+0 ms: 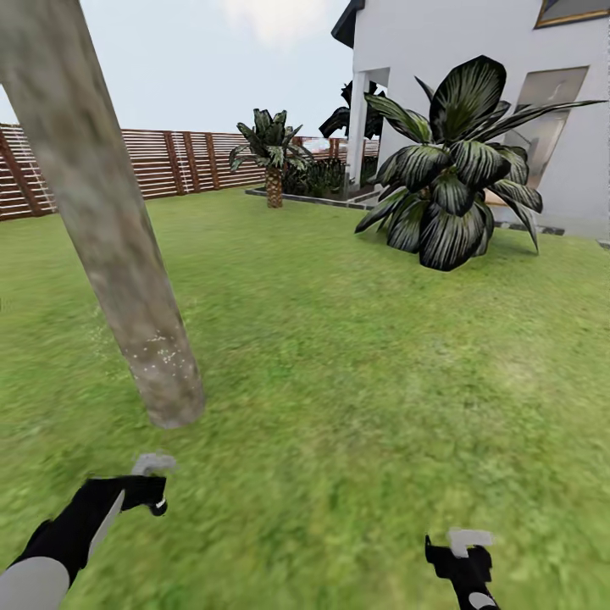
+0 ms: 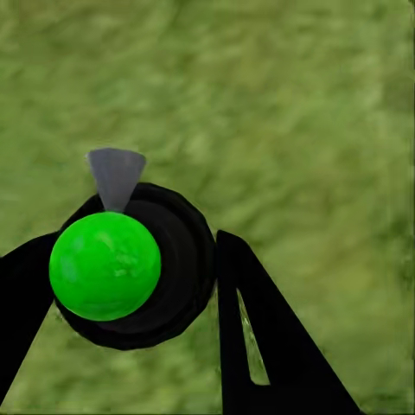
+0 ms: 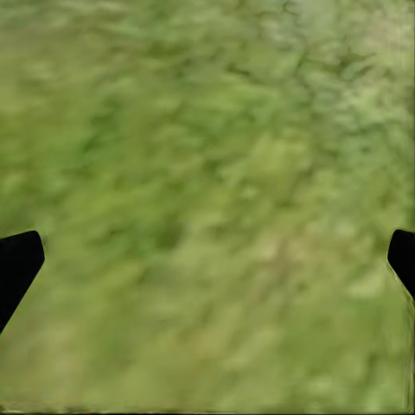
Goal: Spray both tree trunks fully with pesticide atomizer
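My left claw (image 2: 138,285) is closed around the pesticide atomizer (image 2: 105,266), grey nozzle forward; my right claw (image 3: 207,259) hangs wide open over bare lawn (image 1: 356,381), holding nothing. The tree trunk (image 1: 110,246) rises just ahead of the left claw, leaning, so I judge the left arm sprays. Fence (image 1: 169,161) and house (image 1: 474,51) stand far beyond.

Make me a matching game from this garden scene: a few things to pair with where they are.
Things:
1. tree trunk
2. pesticide atomizer
3. small palm
4. wooden fence

Places:
A. between the left gripper's fingers
B. rising from the lawn ahead of the left arm
C. along the lawn's far edge
D. beside the white house, far back

Pairs: 1-B, 2-A, 3-D, 4-C
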Controlling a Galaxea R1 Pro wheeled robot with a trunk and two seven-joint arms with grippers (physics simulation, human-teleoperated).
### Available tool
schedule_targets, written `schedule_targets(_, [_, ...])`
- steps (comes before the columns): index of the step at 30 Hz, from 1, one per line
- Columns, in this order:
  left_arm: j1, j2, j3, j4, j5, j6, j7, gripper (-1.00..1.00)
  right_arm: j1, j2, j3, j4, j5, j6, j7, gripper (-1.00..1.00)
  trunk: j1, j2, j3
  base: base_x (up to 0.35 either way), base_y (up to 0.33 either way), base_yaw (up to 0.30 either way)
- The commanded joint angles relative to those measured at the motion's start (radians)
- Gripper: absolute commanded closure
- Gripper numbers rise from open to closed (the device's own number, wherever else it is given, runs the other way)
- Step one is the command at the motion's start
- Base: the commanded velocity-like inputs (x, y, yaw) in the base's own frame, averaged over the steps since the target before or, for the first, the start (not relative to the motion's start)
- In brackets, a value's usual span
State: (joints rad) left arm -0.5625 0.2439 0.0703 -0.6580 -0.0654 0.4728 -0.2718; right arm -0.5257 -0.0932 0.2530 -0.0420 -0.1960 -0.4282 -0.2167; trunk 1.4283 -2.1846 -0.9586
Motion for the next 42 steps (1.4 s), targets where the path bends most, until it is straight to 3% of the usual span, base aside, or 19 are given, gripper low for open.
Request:
schedule_targets(1, [0.005, 0.004, -0.009, -0.001, -0.052, -0.029, -0.063, 1.00, 0.000, 0.000, 0.025, -0.001, 0.029, -0.002, -0.002, -1.00, -0.001, 0.000, -0.001, -0.337, 0.000, 0.000])
schedule_targets(3, [0.011, 0.009, -0.033, 0.000, -0.181, -0.130, -0.207, 1.00, 0.000, 0.002, 0.086, -0.008, 0.151, -0.001, 0.000, -1.00, -0.001, 0.000, -0.001, -0.337, 0.000, 0.000])
schedule_targets(4, [0.012, 0.010, -0.036, 0.000, -0.220, -0.159, -0.260, 1.00, 0.000, 0.003, 0.103, -0.011, 0.187, -0.001, 0.005, -1.00, -0.001, 0.000, -0.001, -0.337, 0.000, 0.000])
schedule_targets(6, [0.012, 0.013, -0.040, -0.001, -0.323, -0.239, -0.424, 1.00, 0.000, -0.002, 0.129, -0.060, 0.262, 0.000, 0.089, -1.00, -0.001, 0.000, -0.001, -0.306, 0.000, 0.000])
schedule_targets(8, [0.009, 0.012, -0.041, -0.001, -0.440, -0.312, -0.565, 1.00, -0.001, -0.018, 0.138, -0.153, 0.310, 0.010, 0.299, -1.00, -0.001, 0.000, -0.001, -0.112, 0.000, 0.000])
schedule_targets(9, [0.006, 0.010, -0.041, -0.001, -0.524, -0.332, -0.641, 1.00, -0.012, -0.039, 0.140, -0.194, 0.324, 0.022, 0.478, -1.00, -0.001, 0.000, -0.001, -0.031, 0.000, 0.000])
schedule_targets(10, [0.005, 0.008, -0.041, -0.001, -0.582, -0.340, -0.696, 1.00, -0.033, -0.056, 0.141, -0.220, 0.330, 0.029, 0.593, -1.00, -0.001, 0.000, -0.001, -0.016, 0.000, 0.000])
schedule_targets(14, [0.002, -0.001, -0.040, -0.012, -0.709, -0.356, -0.821, 1.00, -0.082, -0.089, 0.141, -0.274, 0.336, 0.039, 0.854, -1.00, -0.001, 0.000, -0.001, -0.005, 0.000, 0.000])
schedule_targets(18, [0.000, -0.021, -0.040, -0.014, -0.728, -0.434, -0.837, 1.00, -0.087, -0.091, 0.141, -0.283, 0.360, 0.040, 0.902, -1.00, -0.001, 0.000, -0.001, 0.000, 0.000, 0.000])
schedule_targets(21, [0.001, -0.047, -0.070, -0.012, -0.748, -0.472, -0.838, 1.00, -0.088, -0.080, 0.150, -0.298, 0.463, 0.041, 0.906, -1.00, -0.001, 0.000, -0.001, 0.000, 0.000, 0.000])
schedule_targets(22, [0.001, -0.061, -0.102, -0.009, -0.757, -0.475, -0.835, 1.00, -0.088, -0.076, 0.152, -0.308, 0.490, 0.041, 0.909, 1.00, -0.001, 0.000, -0.001, 0.000, 0.000, 0.000])
schedule_targets(24, [-0.001, -0.101, -0.166, -0.004, -0.766, -0.474, -0.829, 1.00, -0.088, -0.063, 0.153, -0.324, 0.511, 0.040, 0.923, 1.00, -0.001, 0.000, -0.001, 0.000, 0.000, 0.000])
schedule_targets(26, [-0.002, -0.124, -0.185, -0.002, -0.768, -0.471, -0.826, 1.00, -0.088, -0.048, 0.154, -0.334, 0.518, 0.040, 0.951, 1.00, -0.001, 0.000, -0.001, 0.000, 0.000, 0.000])
schedule_targets(29, [-0.002, -0.170, -0.195, -0.001, -0.779, -0.470, -0.822, 1.00, -0.088, -0.020, 0.155, -0.372, 0.522, 0.040, 1.039, 1.00, -0.001, 0.000, -0.001, 0.000, 0.000, 0.000])
schedule_targets(31, [-0.003, -0.199, -0.196, -0.002, -0.796, -0.470, -0.822, 1.00, -0.088, 0.000, 0.155, -0.394, 0.523, 0.041, 1.057, 1.00, -0.001, 0.000, -0.001, 0.000, 0.000, 0.000])
schedule_targets(33, [-0.003, -0.237, -0.196, -0.002, -0.839, -0.469, -0.813, 1.00, -0.088, 0.039, 0.155, -0.406, 0.523, 0.042, 1.065, 1.00, -0.001, 0.000, -0.001, 0.000, 0.000, 0.000])
schedule_targets(36, [-0.002, -0.262, -0.196, -0.002, -0.866, -0.468, -0.759, 1.00, -0.088, 0.070, 0.155, -0.409, 0.524, 0.042, 1.066, 1.00, -0.001, 0.000, -0.001, 0.000, 0.000, 0.000])
schedule_targets(38, [-0.002, -0.270, -0.200, -0.002, -0.871, -0.468, -0.748, 1.00, -0.088, 0.075, 0.155, -0.410, 0.524, 0.042, 1.067, 1.00, -0.001, 0.000, -0.001, 0.000, 0.000, 0.000])
schedule_targets(42, [-0.003, -0.296, -0.256, -0.008, -0.872, -0.466, -0.743, 1.00, -0.088, 0.078, 0.155, -0.440, 0.524, 0.042, 1.067, 1.00, -0.001, 0.000, -0.001, 0.000, 0.000, 0.000])
